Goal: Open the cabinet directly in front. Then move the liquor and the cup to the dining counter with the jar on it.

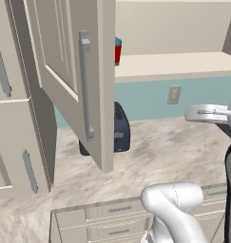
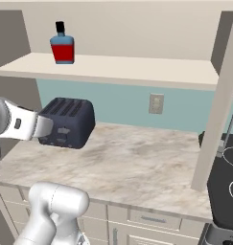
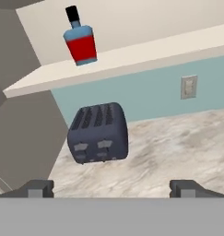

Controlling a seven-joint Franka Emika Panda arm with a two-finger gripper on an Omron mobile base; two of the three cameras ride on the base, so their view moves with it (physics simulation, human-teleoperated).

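Cabinet (image 1: pixel 74 80) door swung wide open, its edge hanging over the desk (image 2: pixel 137 167) in front of the toaster (image 2: pixel 67 123). Liquor (image 2: pixel 63 44) upright on the cabinet shelf above the toaster, set back from the shelf's front edge; red label, no legible writing. Gripper (image 3: pixel 111 188) spread wide, empty, facing the toaster. Bare marbled desk right of the toaster.

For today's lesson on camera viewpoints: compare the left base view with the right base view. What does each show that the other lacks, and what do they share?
Left base view: the swung-open cabinet door with its long silver handle, and tall beige cabinets with bar handles at the left.

Right base view: the liquor's black cap and neck in full, plus a dark cooktop at the right.

Both: the dark toaster, the marbled counter, the wall outlet, the cabinet shelf and the drawers below.
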